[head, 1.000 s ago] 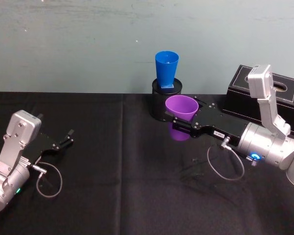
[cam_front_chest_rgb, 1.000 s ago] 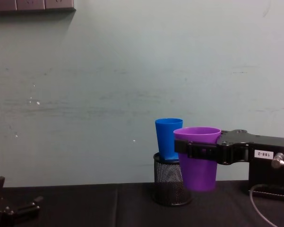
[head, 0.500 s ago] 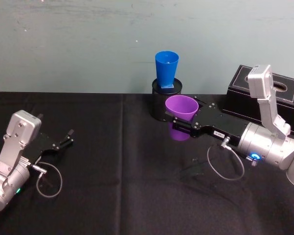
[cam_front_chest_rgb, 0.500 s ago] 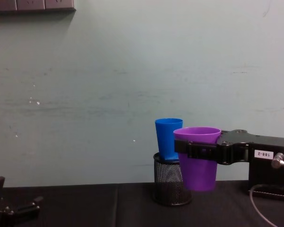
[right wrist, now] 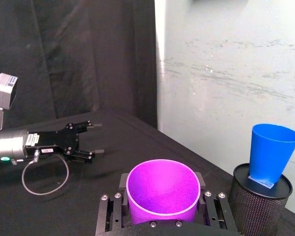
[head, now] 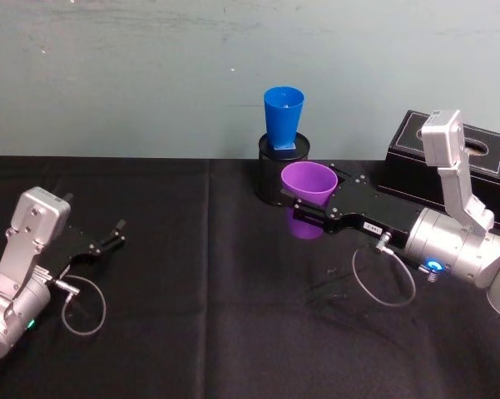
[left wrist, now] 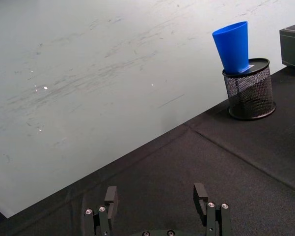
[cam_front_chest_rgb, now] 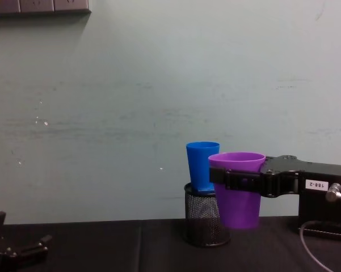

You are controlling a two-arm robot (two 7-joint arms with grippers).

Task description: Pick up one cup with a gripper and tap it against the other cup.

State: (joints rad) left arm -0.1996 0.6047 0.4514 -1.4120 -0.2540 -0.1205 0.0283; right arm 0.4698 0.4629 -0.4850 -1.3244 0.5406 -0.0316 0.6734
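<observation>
My right gripper (head: pixel 298 209) reaches in from the right over the black cloth of the table (head: pixel 191 316). Its two black fingers are pinched on the purple cup (head: pixel 308 181), one on each side, just below the rim. The cup is upright, mouth up, and held clear of the cloth. In the chest view the purple cup (cam_front_chest_rgb: pixel 238 204) hangs in the fingers, its base above the table, with a small white number label on the gripper body to the right. In the right wrist view the purple cup (right wrist: pixel 162 189) sits between my two fingers with its open mouth facing the camera.

The blue cup (head: pixel 283 116) stands upright on top of a black mesh holder (head: pixel 270 179) at the back of the table, by the pale wall. It is higher than the purple cup and just behind it, a little to my left. The two cups are close but apart; the right wrist view shows a gap between them. A black box (head: pixel 482 158) sits at the back right.

My left gripper (head: pixel 115 236) rests low over the cloth on the left, well apart from both cups, its fingers spread with nothing between them.
</observation>
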